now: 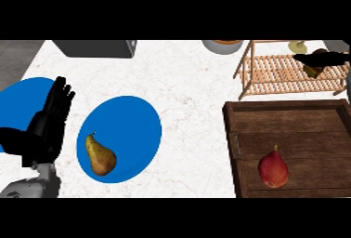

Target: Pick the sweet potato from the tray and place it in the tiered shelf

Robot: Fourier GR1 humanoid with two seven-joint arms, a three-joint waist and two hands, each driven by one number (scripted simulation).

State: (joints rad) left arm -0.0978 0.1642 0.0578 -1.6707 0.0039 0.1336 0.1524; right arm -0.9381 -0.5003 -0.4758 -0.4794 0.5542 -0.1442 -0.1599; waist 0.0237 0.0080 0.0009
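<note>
The left hand point(49, 118) is standing at the left edge of the view, fingers straight and pointing up, spread a little and holding nothing — it is resting over the counter point(185, 83), partly covering a blue plate point(21, 100) behind it. Just to its right a second blue plate point(126, 125) is lying on the white marbled top, and a yellow-brown pear point(100, 156) is sitting on its lower left part, stem pointing up.

Over on the right, the dark wooden tray point(288, 121) is filling the lower right corner. A reddish piece of fruit point(273, 169), shaped like a pear with a small stem on top, is lying in the tray's lower half, apart from the walls.

Above the tray, the pale wooden shelf point(274, 74) with slatted tiers is standing near the far edge. The right hand point(322, 59) is showing up there as a dark shape over the shelf's upper right part, and a brownish thing — the sweet potato point(312, 70) by the look of it — is peeking out beneath it over the slats. Whether those fingers are curled round it or spread I cannot tell.

Along the far edge, a grey box point(96, 48) is sitting at the upper left, and a grey bowl point(223, 46) with something orange inside is sitting just left of the shelf.
</note>
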